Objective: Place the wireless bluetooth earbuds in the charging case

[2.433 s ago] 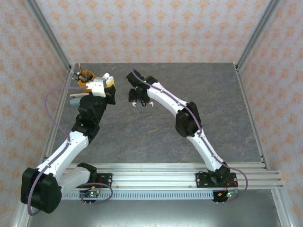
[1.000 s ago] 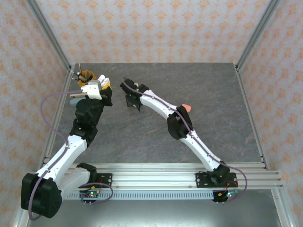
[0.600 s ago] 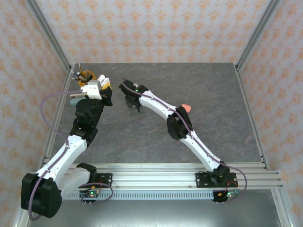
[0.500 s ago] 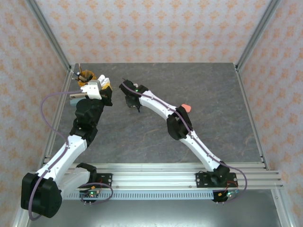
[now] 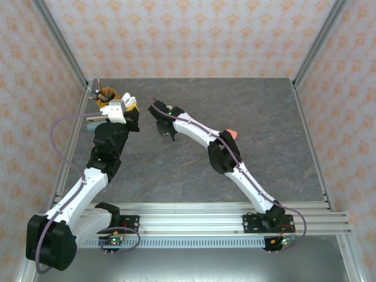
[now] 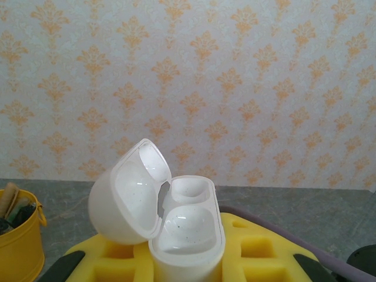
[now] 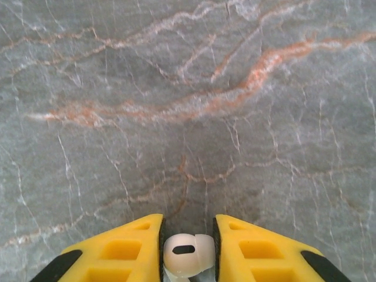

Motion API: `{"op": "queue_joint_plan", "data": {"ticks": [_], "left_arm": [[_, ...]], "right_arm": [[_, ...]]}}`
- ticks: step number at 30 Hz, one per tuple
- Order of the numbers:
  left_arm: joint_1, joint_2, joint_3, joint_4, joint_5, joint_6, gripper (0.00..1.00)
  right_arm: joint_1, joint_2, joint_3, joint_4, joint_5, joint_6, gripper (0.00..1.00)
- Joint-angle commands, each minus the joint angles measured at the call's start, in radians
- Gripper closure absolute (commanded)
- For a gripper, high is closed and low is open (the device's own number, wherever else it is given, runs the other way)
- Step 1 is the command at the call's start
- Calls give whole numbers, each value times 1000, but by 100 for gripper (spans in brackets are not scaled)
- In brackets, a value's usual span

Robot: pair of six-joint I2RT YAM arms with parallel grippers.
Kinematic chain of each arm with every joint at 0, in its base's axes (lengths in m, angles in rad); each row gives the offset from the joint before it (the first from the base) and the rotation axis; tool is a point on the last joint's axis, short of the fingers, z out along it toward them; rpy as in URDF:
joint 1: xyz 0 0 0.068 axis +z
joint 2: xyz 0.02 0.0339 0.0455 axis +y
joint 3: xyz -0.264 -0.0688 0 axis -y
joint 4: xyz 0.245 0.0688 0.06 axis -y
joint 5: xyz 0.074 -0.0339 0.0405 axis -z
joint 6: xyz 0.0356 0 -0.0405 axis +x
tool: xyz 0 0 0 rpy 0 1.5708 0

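My left gripper (image 6: 187,261) is shut on the white charging case (image 6: 187,232), held upright between yellow fingers (image 6: 258,255). Its lid (image 6: 126,197) is swung open to the left and both wells look empty. In the top view that gripper (image 5: 126,110) holds the case (image 5: 130,101) at the table's back left. My right gripper (image 7: 187,254) points down at the grey marble table (image 7: 188,106), closing on a white earbud (image 7: 188,254) between its pads. From above, the right gripper (image 5: 166,130) is low over the table, a little right of the case.
A yellow bucket (image 5: 107,96) with sticks in it stands at the back left corner, also at the left edge of the left wrist view (image 6: 17,241). A small salmon object (image 5: 231,134) peeks out behind the right forearm. Metal frame rails (image 5: 308,135) edge the table.
The right gripper's jaws have closed in on the white earbud. The right arm has shifted only slightly; the left arm and the case have moved slightly to the left.
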Motion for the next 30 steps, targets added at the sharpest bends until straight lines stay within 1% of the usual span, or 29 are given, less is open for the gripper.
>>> {"op": "queue_joint_plan", "data": {"ticks": [1,7,21,30], "left_arm": [[8,-5,20,1,20,-7,100],[9,-21,17,-32,30,-5,100],[9,-66,-31,-77,116,-30,100],[3,-32,-74,-29,301,-41,100]], "right_arm": [[13,-85,-67,-21,14,27,75],[12,-201,-231,33,34,45,77],[12,-483,-656,190,68,92,78],[-2,-659,-848,247,109,100,79]]}}
